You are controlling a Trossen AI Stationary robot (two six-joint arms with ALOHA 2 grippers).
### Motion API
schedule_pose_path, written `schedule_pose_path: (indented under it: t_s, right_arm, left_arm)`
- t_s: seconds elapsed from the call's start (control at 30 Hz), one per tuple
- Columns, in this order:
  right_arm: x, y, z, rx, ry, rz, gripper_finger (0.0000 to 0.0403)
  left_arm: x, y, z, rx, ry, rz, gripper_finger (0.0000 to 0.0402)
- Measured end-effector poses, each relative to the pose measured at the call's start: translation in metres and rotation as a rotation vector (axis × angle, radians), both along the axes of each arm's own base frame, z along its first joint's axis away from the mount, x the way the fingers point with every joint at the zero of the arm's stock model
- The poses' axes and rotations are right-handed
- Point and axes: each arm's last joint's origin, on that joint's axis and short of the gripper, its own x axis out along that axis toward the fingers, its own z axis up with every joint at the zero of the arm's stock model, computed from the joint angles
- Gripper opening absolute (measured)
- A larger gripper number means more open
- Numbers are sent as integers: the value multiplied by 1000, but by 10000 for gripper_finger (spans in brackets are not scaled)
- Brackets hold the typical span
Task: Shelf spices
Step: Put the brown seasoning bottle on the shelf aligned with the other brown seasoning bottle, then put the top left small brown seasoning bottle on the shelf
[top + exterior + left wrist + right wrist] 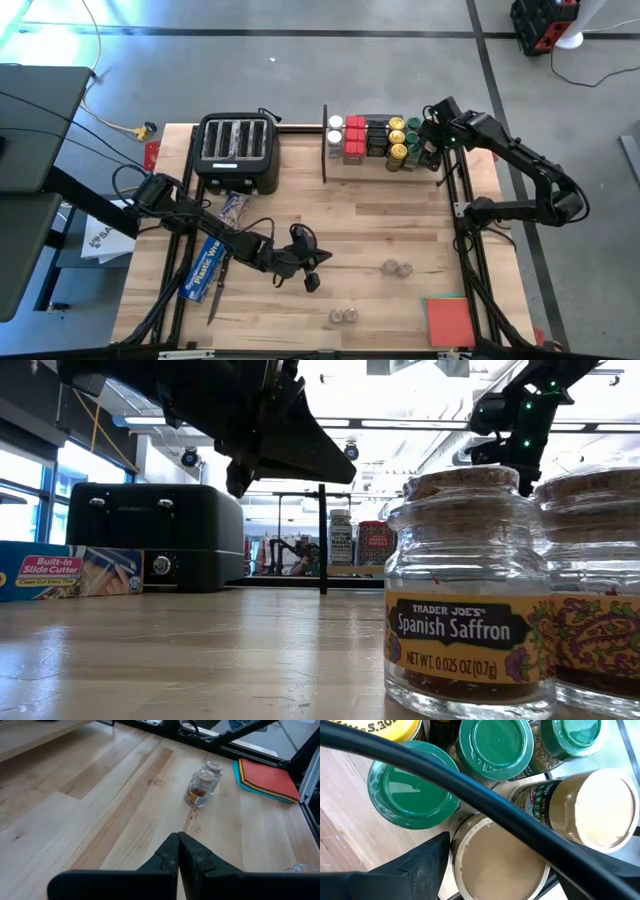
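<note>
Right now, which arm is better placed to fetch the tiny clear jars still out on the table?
Left. Its tool, fingers shut, hovers mid-table, near the two pairs of tiny clear cork-topped jars. The right tool is at the light-wood shelf, over a tan-lidded jar.

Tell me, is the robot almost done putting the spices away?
Nearly. Most spices stand packed on the shelf. The right gripper is at the shelf's right end, by a tan-lidded jar. The left gripper hovers shut and empty over mid-table. Left to do: tiny clear jars on the table, one pair and another pair.
</note>
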Motion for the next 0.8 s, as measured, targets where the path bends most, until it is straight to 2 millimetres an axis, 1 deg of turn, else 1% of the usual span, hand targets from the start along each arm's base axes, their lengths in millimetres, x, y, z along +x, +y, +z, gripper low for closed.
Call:
schedule_pose_path:
  t_s: [0.23,0.47,0.63,0.7,0.8]
  right_arm:
    - [0,4,6,-76,30,4,319]
    - [0,17,18,-143,11,38,319]
    - [-5,37,34,-264,-3,22,319]
    - [-7,49,43,-333,-19,4,319]
    - [-9,71,54,-405,-99,4,319]
  left_arm:
    - [0,0,0,-2,-4,1,0]
    - [0,0,0,-2,-4,1,0]
    - [0,0,0,-3,-5,1,0]
    - [0,0,1,-5,-9,1,0]
    - [1,-2,2,-12,-26,-3,0]
